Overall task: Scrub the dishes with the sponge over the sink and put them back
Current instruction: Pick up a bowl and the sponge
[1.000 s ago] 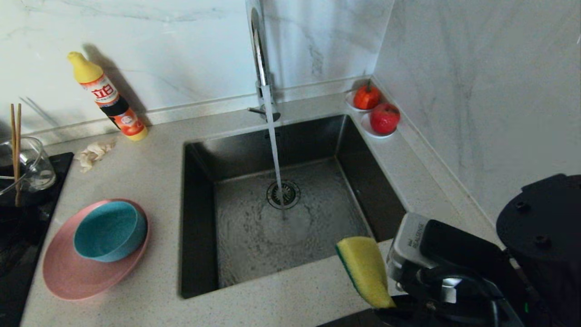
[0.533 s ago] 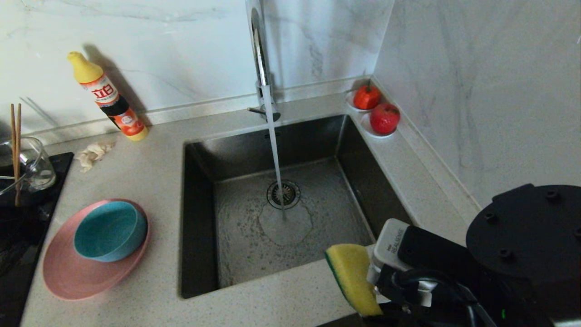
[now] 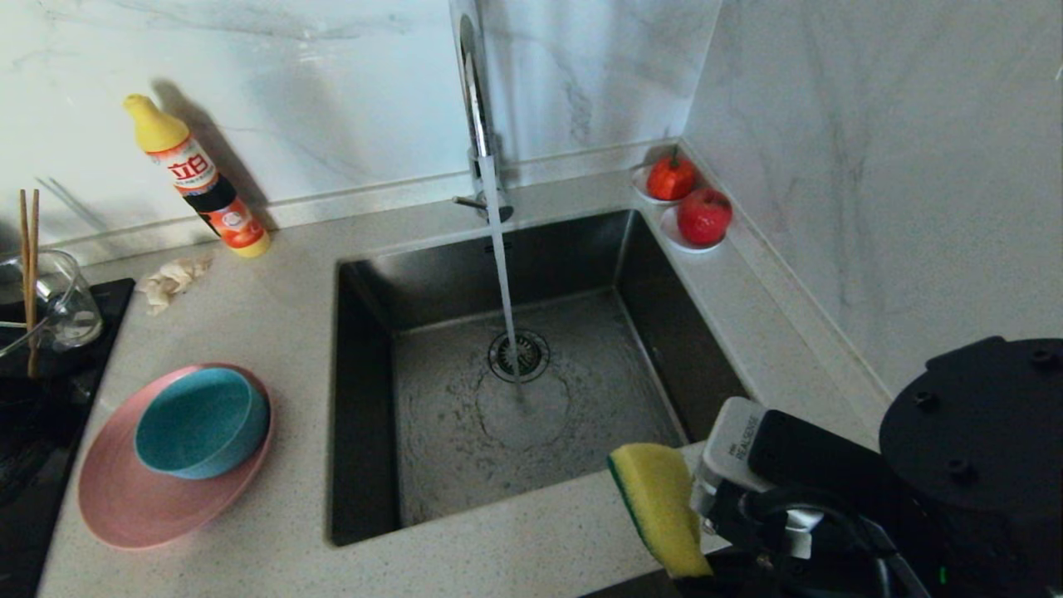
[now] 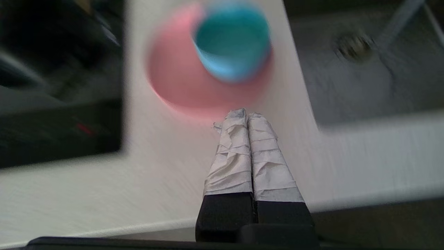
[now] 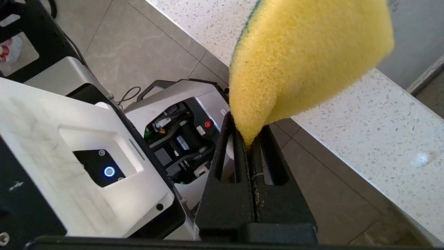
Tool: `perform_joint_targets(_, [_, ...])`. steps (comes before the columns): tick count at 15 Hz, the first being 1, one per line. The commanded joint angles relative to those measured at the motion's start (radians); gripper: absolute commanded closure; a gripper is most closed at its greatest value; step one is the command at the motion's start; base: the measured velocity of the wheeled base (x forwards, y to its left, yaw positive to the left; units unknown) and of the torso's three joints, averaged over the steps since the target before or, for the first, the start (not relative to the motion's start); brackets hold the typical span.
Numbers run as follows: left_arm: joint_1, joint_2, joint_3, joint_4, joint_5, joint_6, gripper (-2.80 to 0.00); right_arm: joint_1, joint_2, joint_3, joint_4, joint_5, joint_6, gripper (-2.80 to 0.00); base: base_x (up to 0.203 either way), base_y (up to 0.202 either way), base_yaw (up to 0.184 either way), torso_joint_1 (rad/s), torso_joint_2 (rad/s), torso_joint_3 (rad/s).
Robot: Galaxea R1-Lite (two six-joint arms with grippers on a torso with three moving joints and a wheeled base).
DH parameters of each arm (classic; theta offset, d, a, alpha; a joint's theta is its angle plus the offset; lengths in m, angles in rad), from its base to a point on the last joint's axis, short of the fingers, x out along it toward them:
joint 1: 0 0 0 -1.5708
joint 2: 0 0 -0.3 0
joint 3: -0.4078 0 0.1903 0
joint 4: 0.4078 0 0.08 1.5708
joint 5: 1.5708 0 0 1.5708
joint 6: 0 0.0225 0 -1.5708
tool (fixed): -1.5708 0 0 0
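The yellow sponge (image 3: 660,507) with its green edge stands upright over the counter's front edge, right of the sink (image 3: 365,399). My right gripper (image 5: 248,139) is shut on the sponge's (image 5: 305,59) lower corner. Water runs from the tap (image 3: 475,100) onto the drain (image 3: 518,355). On the left counter the teal bowl (image 3: 199,419) sits in the pink plate (image 3: 124,507). The chopsticks (image 3: 29,274) stand in a glass jug (image 3: 62,307). My left gripper (image 4: 247,114) is shut and empty, out over the counter just short of the plate (image 4: 173,86) and bowl (image 4: 232,41).
A detergent bottle (image 3: 199,178) leans on the back wall, with a rag (image 3: 170,278) below it. Two saucers with red fruit (image 3: 704,216) sit in the back right corner. A black hob (image 3: 50,399) lies at the far left. A marble wall closes the right side.
My right gripper and the sponge swayed slightly left, then back right; the black arm joint beside them shifted. The dishes and running water are as before.
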Motion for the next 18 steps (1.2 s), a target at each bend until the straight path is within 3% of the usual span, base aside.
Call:
perform_joint_targets(1, [0.002, 0.235, -0.177, 0.014, 0.082, 0.025, 0.00, -0.012, -0.007, 0.000, 0.002, -0.002, 0.000, 0.00, 0.000, 0.000, 0.000, 0.000, 0.00, 0.000])
perform_joint_targets(5, [0.011, 0.607, -0.392, 0.072, 0.225, 0.080, 0.00, -0.037, 0.002, 0.000, 0.000, -0.002, -0.003, 0.00, 0.000, 0.000, 0.000, 0.000, 0.00, 0.000])
perform_joint_targets(9, [0.050, 0.990, -0.524, 0.089, 0.290, 0.025, 0.00, -0.039, 0.018, -0.001, -0.001, -0.002, -0.003, 0.00, 0.000, 0.000, 0.000, 0.000, 0.00, 0.000])
perform_joint_targets(11, [0.136, 1.128, -0.562, 0.096, 0.239, -0.017, 0.00, -0.039, 0.026, -0.004, -0.004, -0.002, -0.004, 0.00, 0.000, 0.000, 0.000, 0.000, 0.00, 0.000])
perform_joint_targets(14, [0.301, 1.216, -0.592, 0.094, 0.034, -0.064, 0.00, -0.039, 0.032, -0.005, -0.004, -0.002, -0.004, 0.00, 0.000, 0.000, 0.000, 0.000, 0.00, 0.000])
perform_joint_targets(16, [0.341, 1.211, -0.605, 0.093, -0.076, -0.130, 0.00, -0.038, 0.031, -0.007, 0.000, -0.002, -0.004, 0.00, 0.000, 0.000, 0.000, 0.000, 0.00, 0.000])
perform_joint_targets(18, [0.344, 1.202, -0.609, 0.093, -0.092, -0.147, 0.00, -0.039, 0.031, -0.009, 0.002, -0.002, -0.003, 0.00, 0.000, 0.000, 0.000, 0.000, 0.00, 0.000])
